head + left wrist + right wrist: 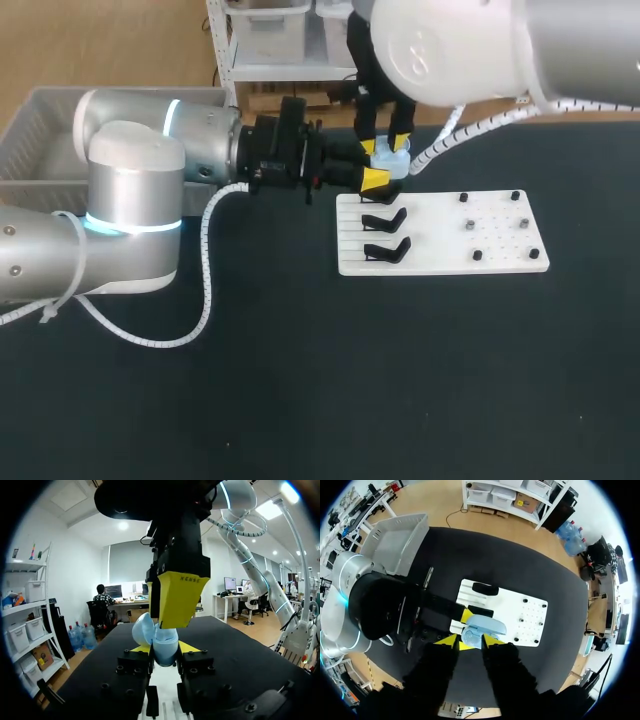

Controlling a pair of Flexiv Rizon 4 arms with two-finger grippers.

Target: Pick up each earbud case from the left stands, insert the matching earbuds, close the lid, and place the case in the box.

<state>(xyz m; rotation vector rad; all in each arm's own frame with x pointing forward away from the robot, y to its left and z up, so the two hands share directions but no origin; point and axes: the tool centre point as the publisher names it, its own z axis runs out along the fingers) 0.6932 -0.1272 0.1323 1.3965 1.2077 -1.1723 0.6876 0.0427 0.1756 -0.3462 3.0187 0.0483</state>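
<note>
The left jaws are closed narrowly on the light-blue earbud case (164, 652), pinching it from both sides with its lid open, just above the white stand plate (500, 240) on the bench (300, 380). The right jaws hang directly over the case; I cannot tell whether they grip anything.

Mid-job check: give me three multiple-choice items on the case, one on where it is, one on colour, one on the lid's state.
1. Where is the case? A in the box. B between the left gripper and right gripper, by the board. C lying on the table.
2. What colour is it? A light blue. B black. C red.
3. How is its lid? A shut. B open. C gone.
Answers: B, yellow tips flank it in both wrist views; A, pale blue in every view; B, the lid stands swung up.
</note>
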